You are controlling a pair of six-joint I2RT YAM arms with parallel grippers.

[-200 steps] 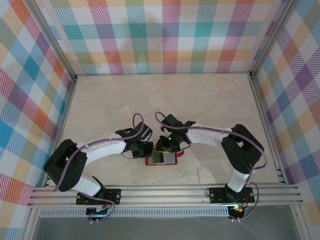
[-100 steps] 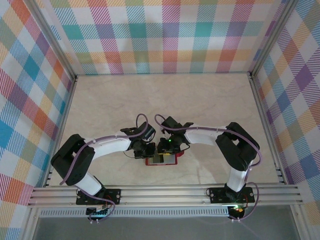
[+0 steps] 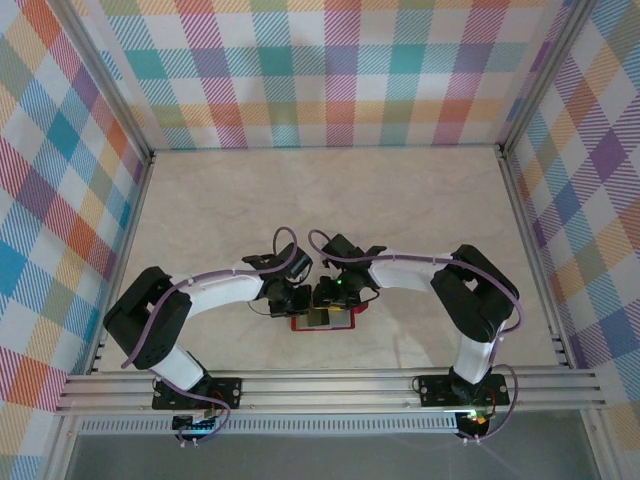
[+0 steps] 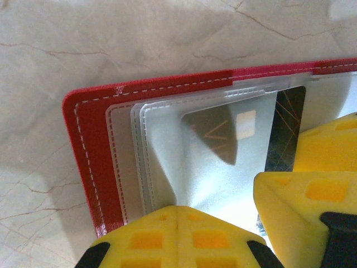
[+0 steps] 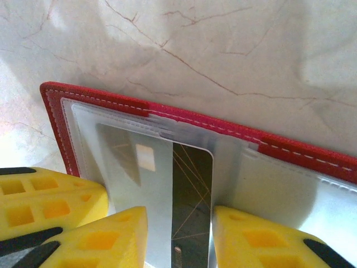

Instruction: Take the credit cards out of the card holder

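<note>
The card holder [image 3: 322, 327] lies open on the table [image 3: 420, 200], close to the middle of the near edge, its grey clear-pocketed inside facing up. The two arms meet over it. The left end effector [image 3: 297, 301] is closed, its yellow fingertips [image 4: 150, 237] pressed together on the clear pocket near the holder's left end, holding nothing between them. The right end effector [image 3: 327, 298] has its jaws apart, one tip on the pale part of a credit card [image 5: 189, 184] and the other just beside the card's dark band; it clamps nothing that can be seen. The card sits flat in the holder's pocket, its rounded corner against the red stitched border [image 5: 290, 149].
</note>
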